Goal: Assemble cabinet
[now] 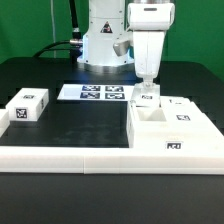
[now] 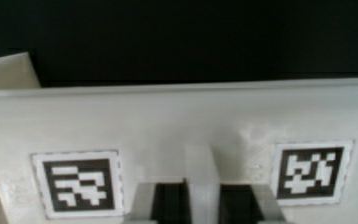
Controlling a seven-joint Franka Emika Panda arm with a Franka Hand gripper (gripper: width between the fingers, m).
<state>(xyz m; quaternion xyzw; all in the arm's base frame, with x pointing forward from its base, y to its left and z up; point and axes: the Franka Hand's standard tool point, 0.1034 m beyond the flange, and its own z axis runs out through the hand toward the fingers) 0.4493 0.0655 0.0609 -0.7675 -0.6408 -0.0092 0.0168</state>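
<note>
The cabinet's big white box [image 1: 180, 130] stands at the exterior view's right, with a tag on its front face. My gripper [image 1: 147, 86] hangs straight down at the box's back left corner, its tips on a small tagged white panel [image 1: 148, 97] there. In the wrist view that white panel [image 2: 176, 120] fills the lower two thirds of the picture, with two black-and-white markers. The gripper [image 2: 208, 188] is shut, its dark fingers [image 2: 172, 205] almost touching, with only a narrow pale strip between them. Whether they pinch a thin edge I cannot tell. A loose tagged white block [image 1: 27, 108] lies far off at the left.
The marker board [image 1: 98, 92] lies flat before the robot's base. A long low white rail [image 1: 90, 160] runs along the table's front, under the box. Black tabletop lies between the loose block and the box.
</note>
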